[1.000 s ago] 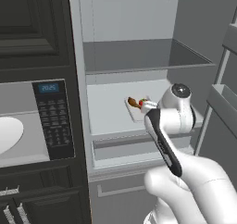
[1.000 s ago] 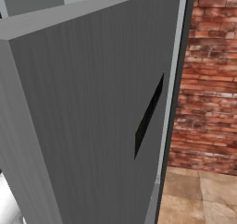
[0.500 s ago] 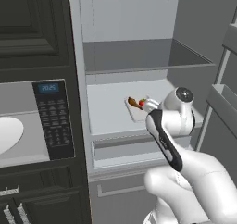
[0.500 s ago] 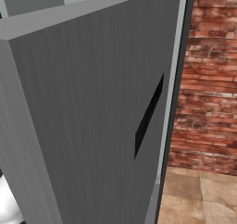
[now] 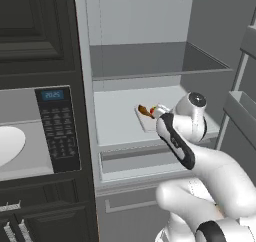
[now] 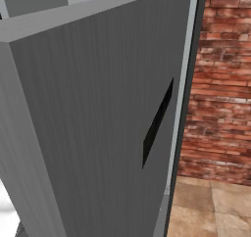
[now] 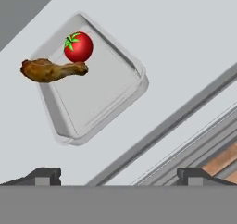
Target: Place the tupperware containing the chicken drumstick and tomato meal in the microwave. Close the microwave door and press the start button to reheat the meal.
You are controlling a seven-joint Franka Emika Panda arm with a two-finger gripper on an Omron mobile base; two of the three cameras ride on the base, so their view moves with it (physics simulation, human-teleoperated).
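Observation:
The tupperware [image 7: 97,91], a pale translucent tray, rests on the white fridge shelf [image 7: 185,42]. In it lie the red tomato [image 7: 78,46] and the brown chicken drumstick [image 7: 50,71], whose thick end sticks out over the rim. My gripper [image 7: 119,177] hovers above the shelf, open, its tips wide apart and short of the tray. In the left base view the tupperware [image 5: 148,122] sits on the lower shelf with my hand just right of it. The microwave [image 5: 30,136] stands open at left, with its keypad panel [image 5: 57,131] and white plate [image 5: 7,145]. Its door is out of view.
The open fridge has an upper shelf [image 5: 150,61], a drawer front [image 5: 135,156] below the tray and door bins [image 5: 242,111] at right. The grey fridge door [image 6: 98,108] with a dark handle slot [image 6: 157,123] blocks the right base view, with a brick wall [image 6: 220,84] beyond it.
My wrist and forearm have shifted slightly above the shelf beside the tupperware. The tupperware and its food have not moved.

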